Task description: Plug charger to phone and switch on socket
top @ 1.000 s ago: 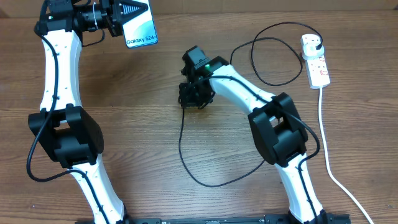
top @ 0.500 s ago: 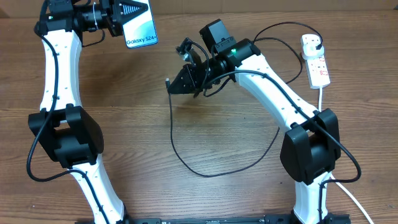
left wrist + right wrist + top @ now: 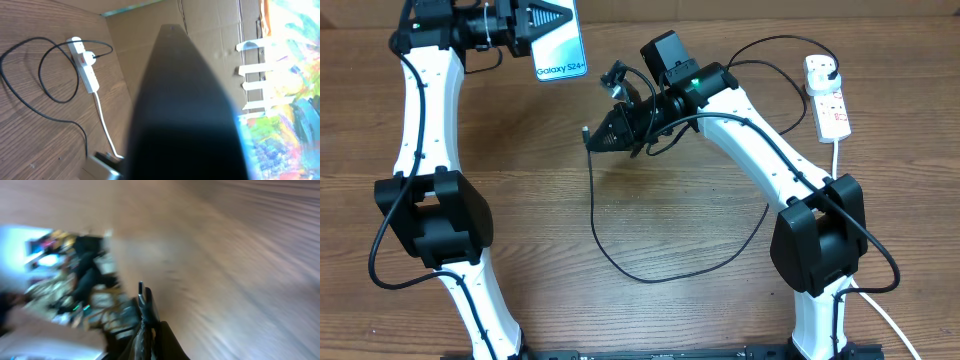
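Nearest me, the charger (image 3: 610, 255) cable lies in a loose loop on the table (image 3: 700, 320). Farther up, my right gripper (image 3: 596, 137) is clamped on the cable just behind its connector tip (image 3: 586, 130), which pokes out toward the far side. Far left, my left gripper (image 3: 542, 18) pinches the phone (image 3: 563, 50), its screen facing the overhead camera. The phone is well apart from the tip, so plugging in is not yet done. Far right, the socket (image 3: 827, 97) has the white plug (image 3: 831, 68) seated. I cannot tell its switch position, and I judge switching remains.
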Available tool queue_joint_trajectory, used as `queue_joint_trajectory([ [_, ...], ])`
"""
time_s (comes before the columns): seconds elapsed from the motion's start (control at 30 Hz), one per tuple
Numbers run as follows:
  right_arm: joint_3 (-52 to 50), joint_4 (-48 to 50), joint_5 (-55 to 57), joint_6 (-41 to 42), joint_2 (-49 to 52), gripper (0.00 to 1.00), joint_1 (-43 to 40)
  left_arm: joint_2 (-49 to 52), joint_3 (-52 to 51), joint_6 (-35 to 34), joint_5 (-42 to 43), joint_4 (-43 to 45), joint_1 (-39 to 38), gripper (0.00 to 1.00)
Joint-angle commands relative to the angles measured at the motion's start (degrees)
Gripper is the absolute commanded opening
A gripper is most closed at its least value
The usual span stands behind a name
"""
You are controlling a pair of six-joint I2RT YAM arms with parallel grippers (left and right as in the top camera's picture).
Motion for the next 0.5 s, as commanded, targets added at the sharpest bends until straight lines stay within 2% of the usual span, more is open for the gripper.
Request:
queue_joint_trajectory([
  [0.0,-1.7,-0.5,16.0,5.0,-0.4,0.04,0.9,-1.2,0.3,1.8,2.6,0.0,0.0,0.04],
  [0.27,-14.4,7.6,31.6,17.1,-0.4,0.04,2.8,-1.2,0.3,1.8,2.6,0.0,0.0,0.04],
  [0.47,-23.9,16.9,37.3,21.6,-0.4,0.04,2.8,-1.2,0.3,1.8,2.6,0.0,0.0,0.04],
])
